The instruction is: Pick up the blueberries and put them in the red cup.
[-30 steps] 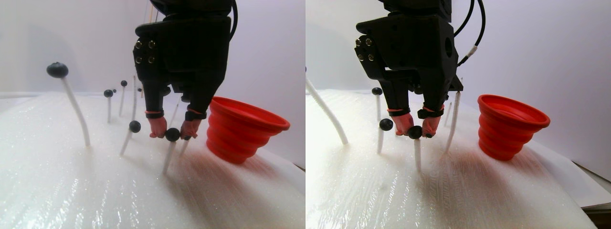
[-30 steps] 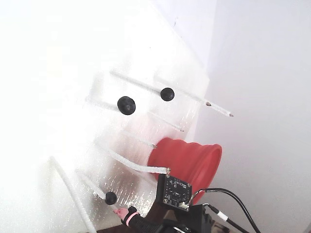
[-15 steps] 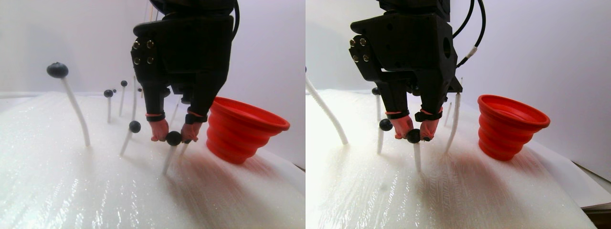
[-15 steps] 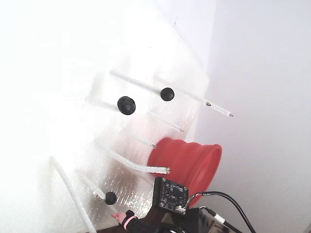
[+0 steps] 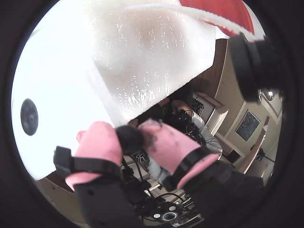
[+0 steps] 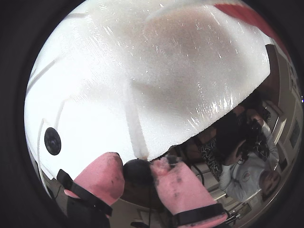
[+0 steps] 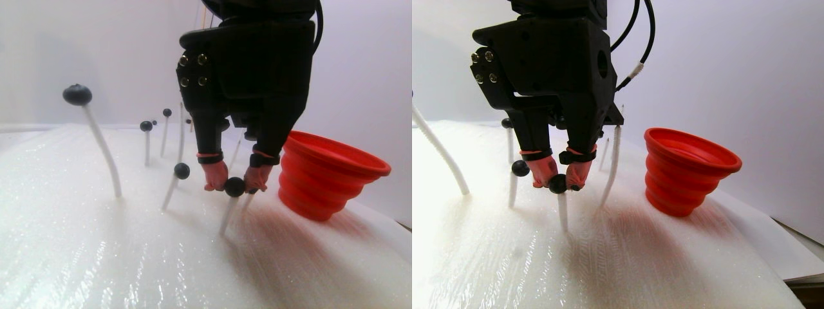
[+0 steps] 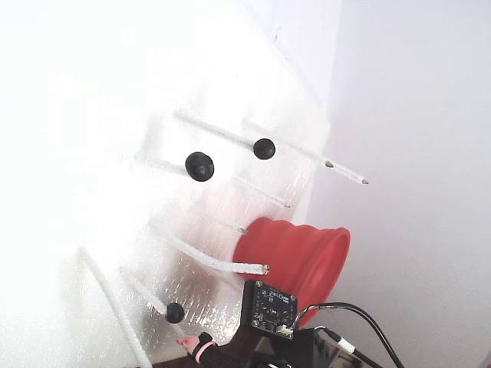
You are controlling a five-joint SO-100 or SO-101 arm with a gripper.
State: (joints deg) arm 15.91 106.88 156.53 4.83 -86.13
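Between the two pink fingertips, dead centre of the action, sits one blueberry (image 7: 234,187), and the gripper (image 7: 234,178) is clamped on it from both sides while it rides atop its thin white rod (image 7: 226,214). Both wrist views confirm it: the dark ball (image 5: 129,137) is wedged tight between the pink pads (image 5: 97,145), with the rod running up across the white foam mat (image 6: 156,71). My call for this step: hold the squeeze steady and draw straight up along the rod's line so the berry slips off without bending the stalk or popping sideways. Starting at the left of the stereo pair, a bigger berry (image 7: 77,94) tops a tall curved rod, small ones (image 7: 146,125) stand farther back, and another (image 7: 181,170) hangs just beside the gripper. They look small, round, matte blue-black, easy to lose. Off to the right waits the red cup (image 7: 328,172), ribbed, tilted, wide-mouthed, close to the gripper, so the carry looks short.
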